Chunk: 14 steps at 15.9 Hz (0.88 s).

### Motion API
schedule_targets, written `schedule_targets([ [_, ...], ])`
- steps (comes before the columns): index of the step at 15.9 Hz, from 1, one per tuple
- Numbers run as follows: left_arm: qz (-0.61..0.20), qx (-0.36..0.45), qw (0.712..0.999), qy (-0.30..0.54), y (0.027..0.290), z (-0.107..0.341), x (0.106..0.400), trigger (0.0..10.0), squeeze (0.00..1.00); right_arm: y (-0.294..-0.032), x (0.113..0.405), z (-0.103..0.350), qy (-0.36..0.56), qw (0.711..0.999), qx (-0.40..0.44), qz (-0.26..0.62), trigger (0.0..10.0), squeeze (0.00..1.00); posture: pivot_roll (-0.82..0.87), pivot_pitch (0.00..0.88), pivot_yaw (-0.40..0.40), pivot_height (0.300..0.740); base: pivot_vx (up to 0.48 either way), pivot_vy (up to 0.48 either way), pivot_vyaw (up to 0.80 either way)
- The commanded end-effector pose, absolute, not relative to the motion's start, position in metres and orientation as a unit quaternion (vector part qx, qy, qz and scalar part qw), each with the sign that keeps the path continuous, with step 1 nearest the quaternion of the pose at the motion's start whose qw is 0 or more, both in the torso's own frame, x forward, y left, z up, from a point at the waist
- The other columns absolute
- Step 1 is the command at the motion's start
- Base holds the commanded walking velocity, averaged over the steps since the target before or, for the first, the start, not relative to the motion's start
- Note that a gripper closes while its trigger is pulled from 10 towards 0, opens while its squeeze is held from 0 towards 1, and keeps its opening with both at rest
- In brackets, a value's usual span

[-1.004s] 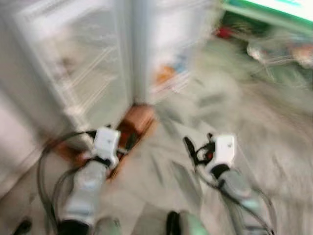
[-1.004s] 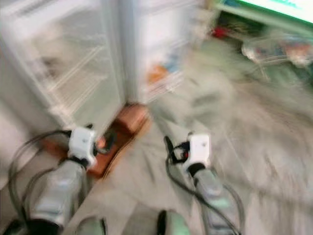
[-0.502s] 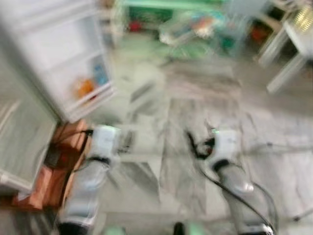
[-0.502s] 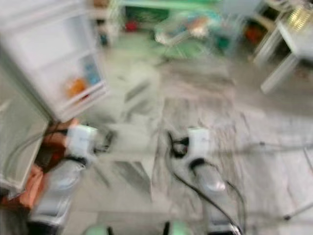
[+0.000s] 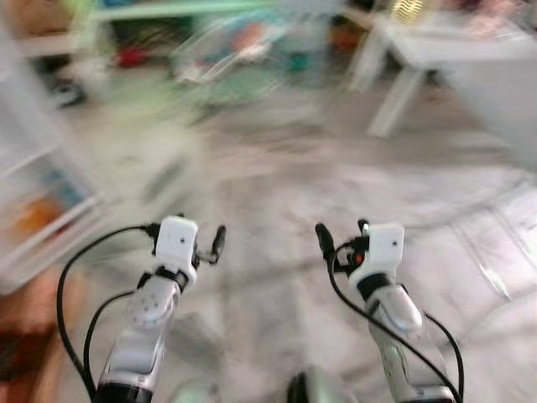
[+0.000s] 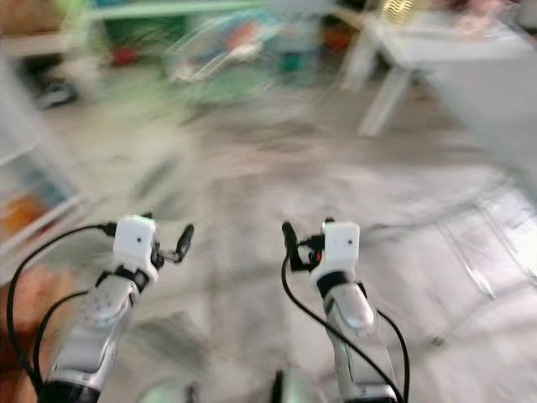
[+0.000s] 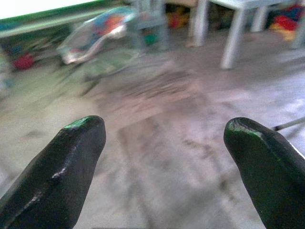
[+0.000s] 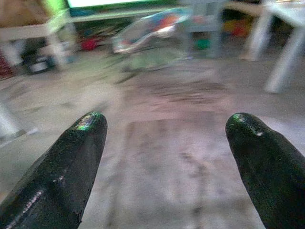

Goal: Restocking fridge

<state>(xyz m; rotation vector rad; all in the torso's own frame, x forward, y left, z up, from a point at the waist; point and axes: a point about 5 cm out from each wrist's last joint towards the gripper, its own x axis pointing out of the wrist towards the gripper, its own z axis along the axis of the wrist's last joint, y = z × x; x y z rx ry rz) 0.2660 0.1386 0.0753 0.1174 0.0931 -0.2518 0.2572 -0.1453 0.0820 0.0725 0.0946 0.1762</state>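
Note:
The white fridge door (image 5: 42, 210) is a blur at the left edge, with something orange (image 5: 29, 214) on its shelf. Both arms are held out low over the grey marbled floor (image 5: 277, 193). My left gripper (image 5: 201, 239) is open with nothing between its fingers; in its wrist view the left gripper (image 7: 164, 143) frames bare floor. Likewise, my right gripper (image 5: 342, 235) is open and holds nothing, and the right wrist view has the right gripper (image 8: 164, 138) spread over the same floor. Everything is motion-blurred.
A white table (image 5: 403, 59) stands at the back right. A clear bag with colourful items (image 5: 243, 42) lies on the floor below a green shelf (image 5: 168, 10). A brown base (image 5: 33, 311) sits low on the left. A large white object (image 5: 503, 92) stands at the right.
The camera has swung to the right, so the fridge has slid to the left edge and the table has come into view. Both arms keep the same pose.

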Motion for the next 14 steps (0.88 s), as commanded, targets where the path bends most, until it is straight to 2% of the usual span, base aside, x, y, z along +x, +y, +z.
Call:
schedule_targets([
  [1, -0.134, 0.056, 0.988, 0.048, 0.132, 0.074, 0.265, 10.0, 0.00, -0.155, 0.257, 0.084, 0.040, 0.997, 0.032, 0.065, 10.0, 0.00, 0.06, 0.114, -0.036, 0.740, 0.480, 0.000, -0.80],
  [12, -0.121, 0.017, 0.992, -0.007, 0.125, 0.095, 0.276, 10.0, 0.00, -0.158, 0.266, 0.098, 0.004, 0.999, 0.022, 0.050, 10.0, 0.00, 0.04, 0.101, -0.037, 0.740, 0.470, 0.000, -0.80],
  [14, -0.099, -0.006, 0.994, -0.040, 0.126, 0.109, 0.282, 10.0, 0.00, -0.161, 0.268, 0.111, -0.029, 0.999, 0.007, 0.034, 10.0, 0.00, 0.04, 0.099, -0.033, 0.740, 0.379, 0.291, -0.80],
])
